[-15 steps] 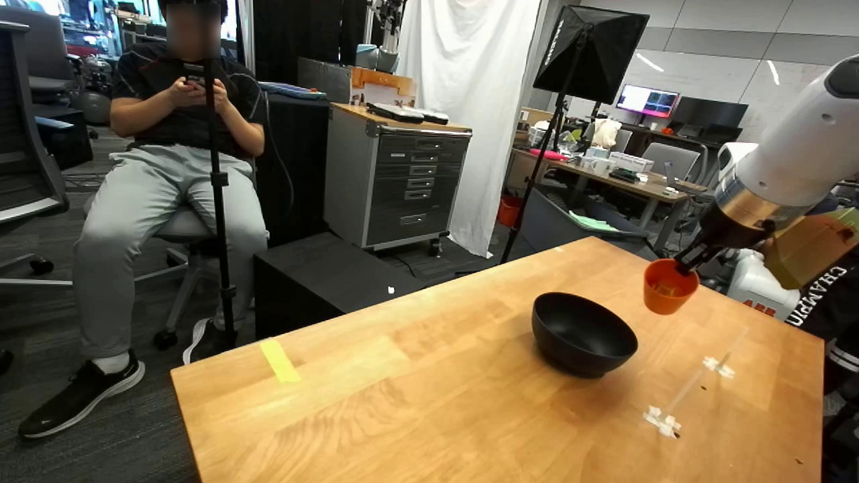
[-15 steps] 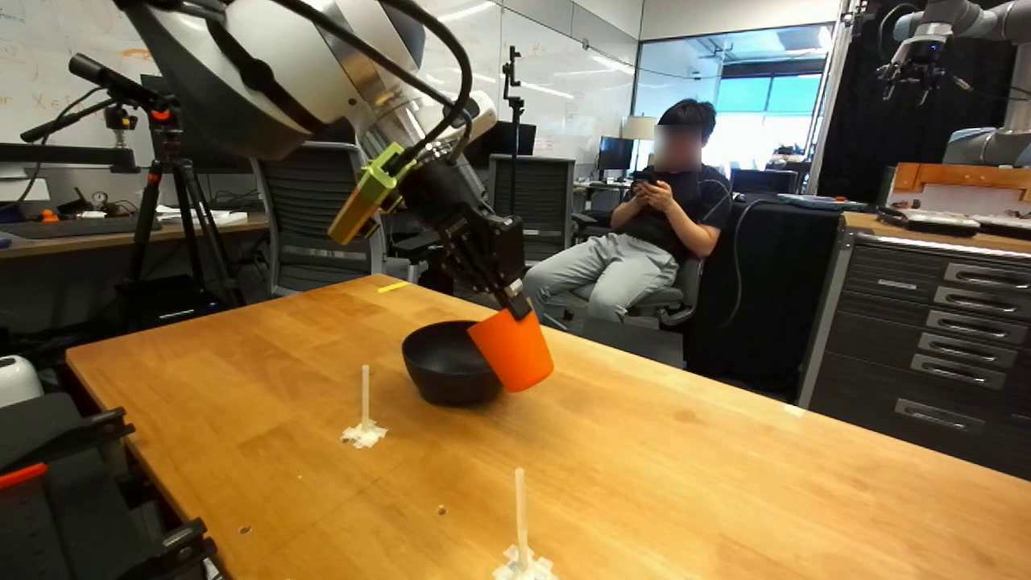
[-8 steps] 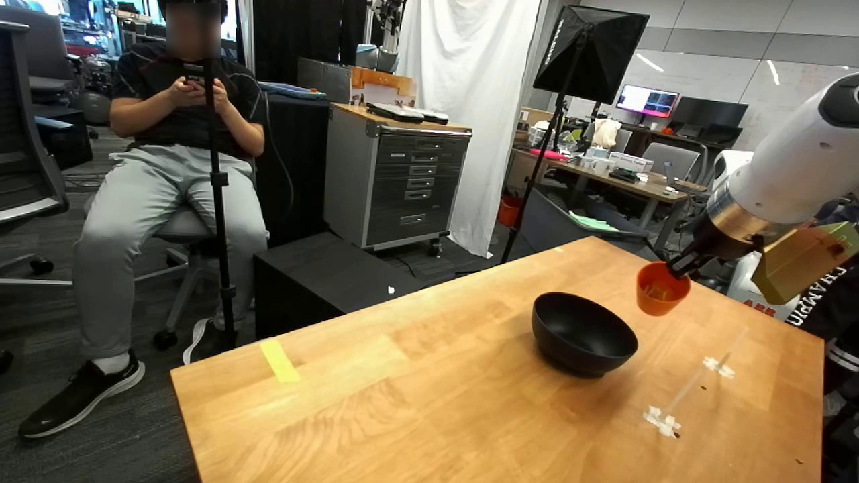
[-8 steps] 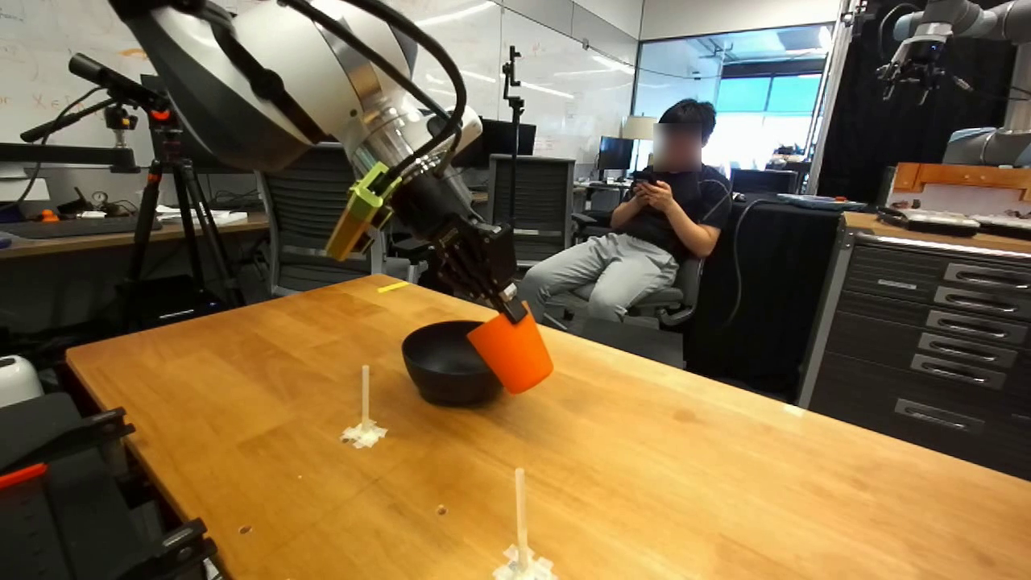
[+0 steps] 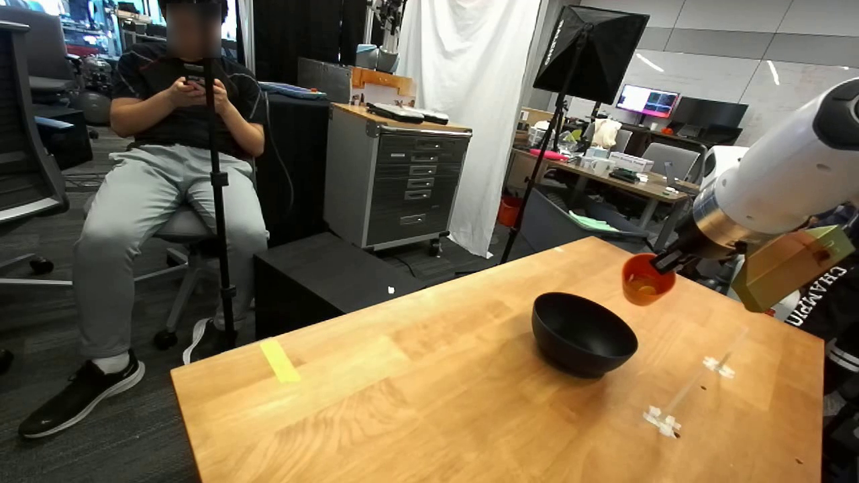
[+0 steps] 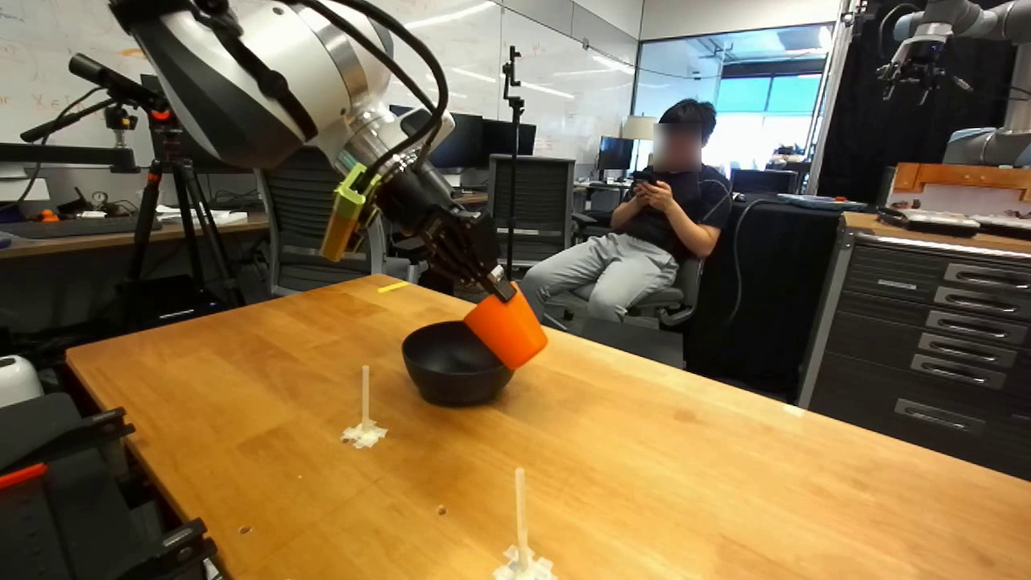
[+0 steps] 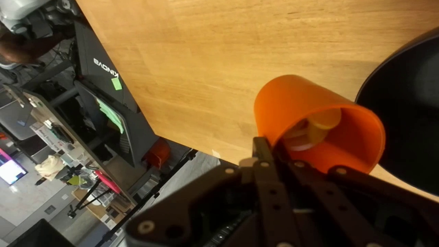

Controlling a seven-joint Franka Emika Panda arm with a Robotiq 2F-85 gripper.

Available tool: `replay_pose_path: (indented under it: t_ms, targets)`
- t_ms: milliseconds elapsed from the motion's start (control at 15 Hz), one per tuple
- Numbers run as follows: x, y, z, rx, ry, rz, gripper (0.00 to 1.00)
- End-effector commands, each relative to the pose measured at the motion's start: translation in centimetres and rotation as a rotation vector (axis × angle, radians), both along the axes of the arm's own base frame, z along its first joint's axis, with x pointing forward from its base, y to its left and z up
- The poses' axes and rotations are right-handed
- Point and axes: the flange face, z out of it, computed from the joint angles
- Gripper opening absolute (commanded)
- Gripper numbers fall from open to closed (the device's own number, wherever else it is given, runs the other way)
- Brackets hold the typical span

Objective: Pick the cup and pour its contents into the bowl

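The orange cup (image 5: 637,295) hangs above the table, tilted with its mouth toward the black bowl (image 5: 567,359). My gripper (image 7: 272,151) is shut on the cup's wall at the rim, one finger outside and the other inside. Yellowish and pale round contents (image 7: 324,118) lie inside the cup in the wrist view. At the right of that view, the cup's rim overlaps the edge of the bowl (image 7: 404,116). In an exterior view the cup (image 6: 511,330) partly covers the bowl's right rim; its inside is hidden there. The bowl stands upright, and I see nothing in it.
Two thin pale rods, a farther rod (image 6: 365,395) and a nearer rod (image 6: 521,507), stand taped to the wooden table (image 6: 685,451). Yellow tape (image 5: 280,360) marks the table's far end. A person (image 5: 188,134) sits beyond the table's edge.
The gripper has carried the cup closer to the bowl. The cup's mouth leans further toward the bowl. The bowl has stayed in place.
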Motion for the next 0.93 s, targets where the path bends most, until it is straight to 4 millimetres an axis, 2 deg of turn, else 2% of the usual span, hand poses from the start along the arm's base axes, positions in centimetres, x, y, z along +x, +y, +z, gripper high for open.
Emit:
replay_pose_path:
  t_ms: [0, 533, 867]
  targets:
    - [0.7, 0.7, -0.1, -0.088, -0.053, 0.004, 0.01]
    - [0.4, 1.5, -3.8, -0.159, -0.042, 0.051, 0.01]
    - [0.6, 2.9, -5.5, -0.211, -0.039, 0.088, 0.01]
